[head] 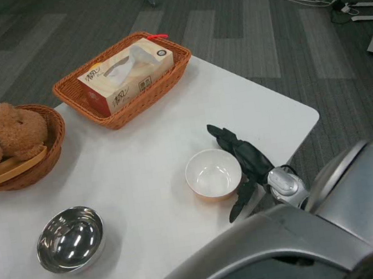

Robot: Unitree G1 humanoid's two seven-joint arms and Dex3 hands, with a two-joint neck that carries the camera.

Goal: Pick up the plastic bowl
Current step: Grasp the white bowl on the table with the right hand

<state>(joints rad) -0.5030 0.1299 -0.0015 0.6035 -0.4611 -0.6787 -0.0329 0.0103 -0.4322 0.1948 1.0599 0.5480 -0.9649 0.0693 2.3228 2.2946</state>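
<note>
The plastic bowl, white inside and orange outside, stands upright and empty on the white table, right of the middle. My right hand lies close against the bowl's right side. Its fingers stretch toward the far side past the rim, and its thumb points down at the near right. The hand holds nothing, and the bowl rests on the table. I cannot tell whether the hand touches the rim. My left hand is out of view.
A steel bowl sits near the front left. A rectangular wicker basket with a tissue box stands at the back. A round basket holding a teddy bear is at the left. The table's right corner is near my hand.
</note>
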